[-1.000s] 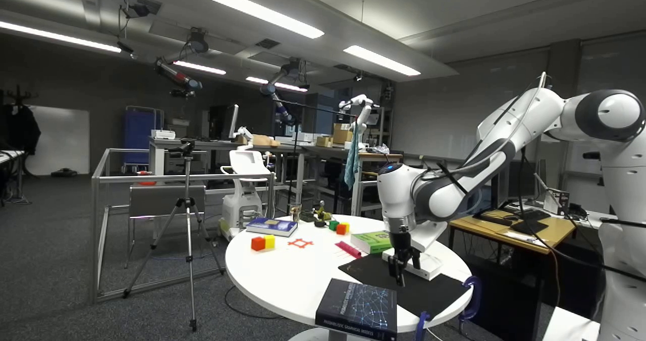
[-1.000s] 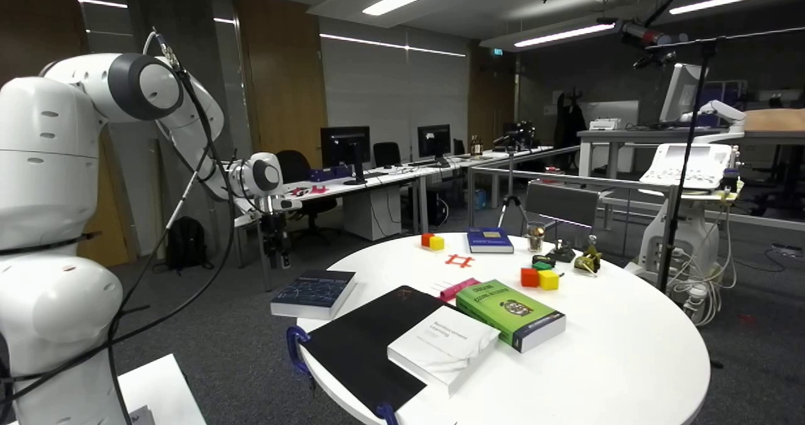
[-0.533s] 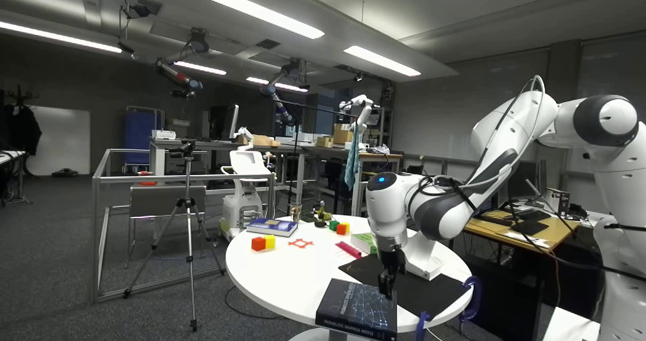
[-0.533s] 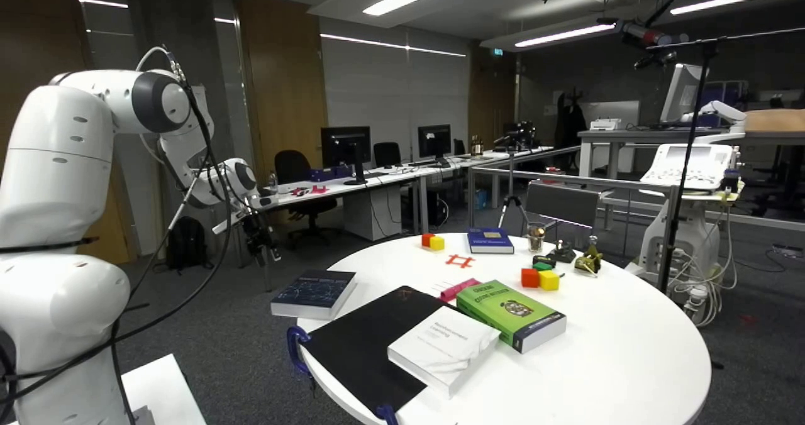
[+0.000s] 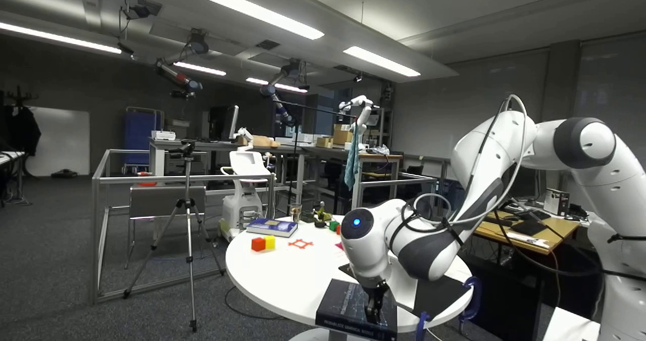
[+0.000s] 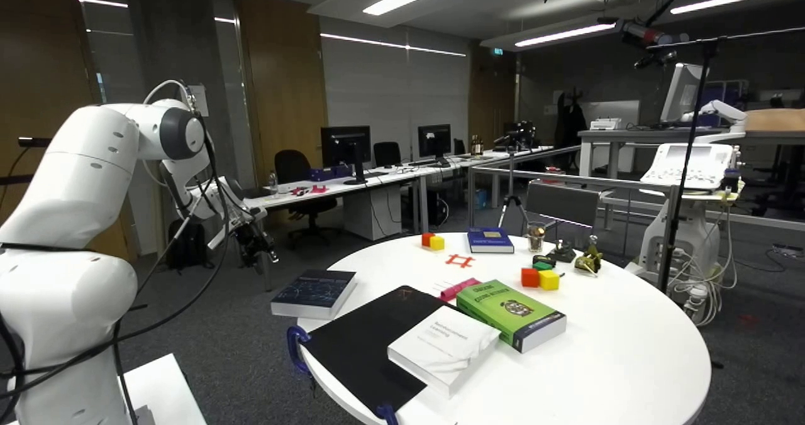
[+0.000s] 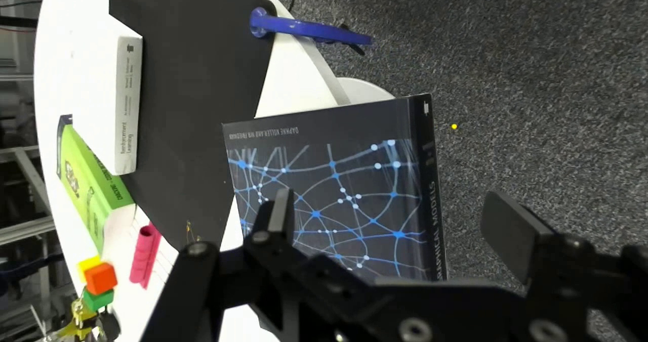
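Observation:
My gripper (image 7: 389,200) is open with nothing between its fingers. In the wrist view its left finger (image 7: 281,213) overlaps the cover of a thick dark book (image 7: 329,124) with a blue network pattern. The right finger (image 7: 509,230) lies past the spine, with carpet behind it. In an exterior view the gripper (image 5: 373,310) appears in front of the book (image 5: 343,300). From another angle the gripper (image 6: 267,258) is tilted and apart from the book (image 6: 311,290), up and to its left. The book overhangs the edge of the round white table (image 6: 629,349).
A black mat (image 6: 371,331) is held by blue clamps (image 6: 295,349) at the table edge. A white book (image 6: 440,340) lies partly on it, beside a green book (image 6: 503,312). Further off are a blue book (image 6: 490,239), coloured cubes (image 6: 539,278) and a pink piece (image 6: 458,288).
In an exterior view the gripper has come from over the mat, left and down, to in front of the dark book. The arm has leaned forward and the gripper has tilted. It stayed open.

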Motion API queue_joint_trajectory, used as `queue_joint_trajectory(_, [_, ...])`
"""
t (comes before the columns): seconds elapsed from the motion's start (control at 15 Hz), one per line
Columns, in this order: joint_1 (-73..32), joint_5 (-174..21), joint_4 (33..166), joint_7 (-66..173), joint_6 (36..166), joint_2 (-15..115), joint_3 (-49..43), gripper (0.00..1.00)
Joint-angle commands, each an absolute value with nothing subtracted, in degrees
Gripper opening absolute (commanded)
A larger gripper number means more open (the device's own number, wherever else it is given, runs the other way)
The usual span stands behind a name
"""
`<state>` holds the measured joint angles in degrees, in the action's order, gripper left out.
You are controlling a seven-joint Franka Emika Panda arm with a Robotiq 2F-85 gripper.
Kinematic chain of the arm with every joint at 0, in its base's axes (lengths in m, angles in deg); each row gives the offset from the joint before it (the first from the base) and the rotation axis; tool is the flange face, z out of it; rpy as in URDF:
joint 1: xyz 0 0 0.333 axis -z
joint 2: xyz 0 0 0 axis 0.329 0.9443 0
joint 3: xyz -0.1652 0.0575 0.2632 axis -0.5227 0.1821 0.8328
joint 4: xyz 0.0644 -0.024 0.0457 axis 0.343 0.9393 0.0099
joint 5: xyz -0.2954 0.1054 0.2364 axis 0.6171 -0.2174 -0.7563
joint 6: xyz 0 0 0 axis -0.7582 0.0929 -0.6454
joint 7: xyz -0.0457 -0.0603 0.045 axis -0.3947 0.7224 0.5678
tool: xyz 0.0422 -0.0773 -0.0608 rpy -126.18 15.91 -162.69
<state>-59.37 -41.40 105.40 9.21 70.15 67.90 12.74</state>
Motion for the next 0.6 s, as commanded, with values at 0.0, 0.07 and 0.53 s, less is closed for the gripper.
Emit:
queue_joint_trajectory(0.0, [-64.27,-37.57,98.24,6.65,64.7,73.95,9.91,1.0])
queue_joint_trajectory(0.07, [-65.17,-36.95,97.06,6.25,63.96,75.22,9.36,1.0])
queue_joint_trajectory(0.53, [-70.37,-32.78,90.85,5.73,57.89,82.43,6.01,1.0])
